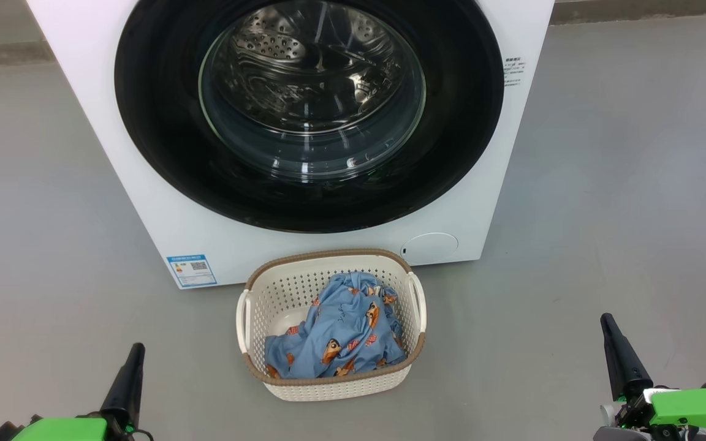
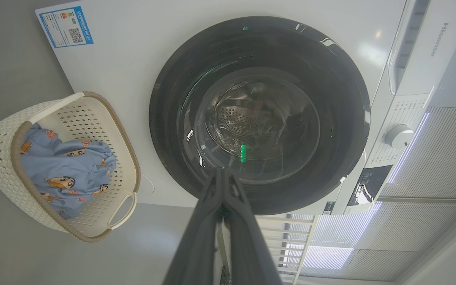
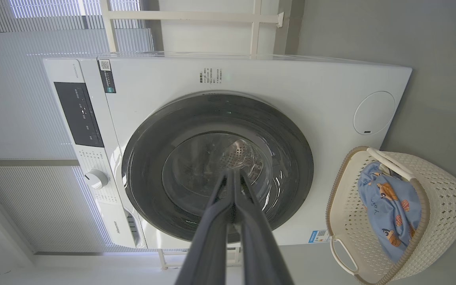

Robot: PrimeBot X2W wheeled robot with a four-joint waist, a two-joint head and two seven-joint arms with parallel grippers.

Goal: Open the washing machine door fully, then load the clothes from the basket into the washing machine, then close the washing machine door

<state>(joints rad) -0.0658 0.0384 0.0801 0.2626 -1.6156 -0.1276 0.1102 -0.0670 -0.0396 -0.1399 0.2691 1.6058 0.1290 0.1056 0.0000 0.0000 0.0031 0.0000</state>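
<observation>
washing machine (image 1: 102,122): white front-loader standing on the grey floor (image 1: 622,202), front facing the robot.
door (image 1: 157,141): round, glossy black, closed flush against the machine front in all 3 views.
glass window (image 1: 310,141): clear bowl at the door centre; the perforated steel drum (image 1: 304,55) shows through it.
label sticker (image 1: 192,270): blue, low on the machine front, left of the basket in the head view.
round cap (image 1: 429,248): white, low on the machine front, just above the basket's right handle.
dial (image 3: 95,179): white knob on the control strip, near the dark display panel (image 3: 78,114).
basket (image 1: 328,386): cream perforated plastic, brown rim, 2 white side handles; upright on the floor just in front of the machine, below the door.
clothes (image 1: 341,337): light-blue fabric printed with orange-brown cartoon figures, 1 heap inside the basket, lying toward its right and near sides; bare basket bottom shows at the far left.
left gripper (image 1: 137,348): lower left of the head view, well apart from the basket; its 2 dark fingers (image 2: 196,245) are pressed together, grasping nothing.
right gripper (image 1: 605,318): lower right of the head view, well apart from the basket; its 2 fingers (image 3: 208,245) are clenched tip to tip, empty.
aim: in each wrist view the closed fingers point at the glass window.
</observation>
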